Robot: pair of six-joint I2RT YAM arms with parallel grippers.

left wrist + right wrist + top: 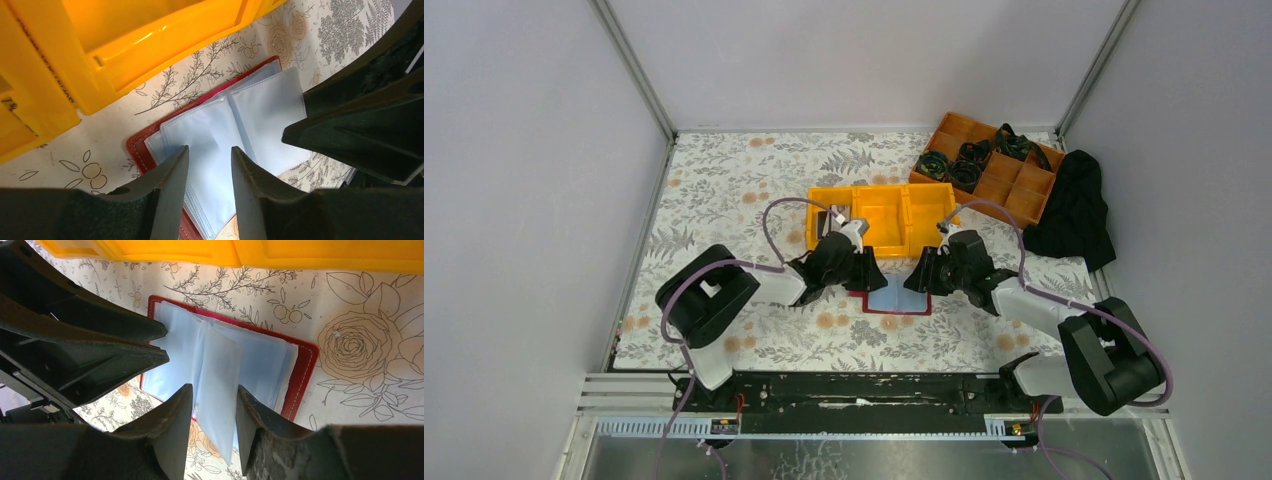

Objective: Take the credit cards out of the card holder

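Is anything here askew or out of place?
Yes. One clear sleeve of the open card holder is askew: it sticks out past the red border at the near side, between the open fingers of the right gripper. Nothing else stands out.

One each: card holder (892,297), yellow bin (879,189), orange tray (1028,200), cloth (1075,212).

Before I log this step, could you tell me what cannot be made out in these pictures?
- Top external: card holder partly covered by both arms' jaws.
- Wrist views: cloudy sleeves hide whether credit cards are inside.
- Left wrist: holder's near edge hidden behind the jaws.
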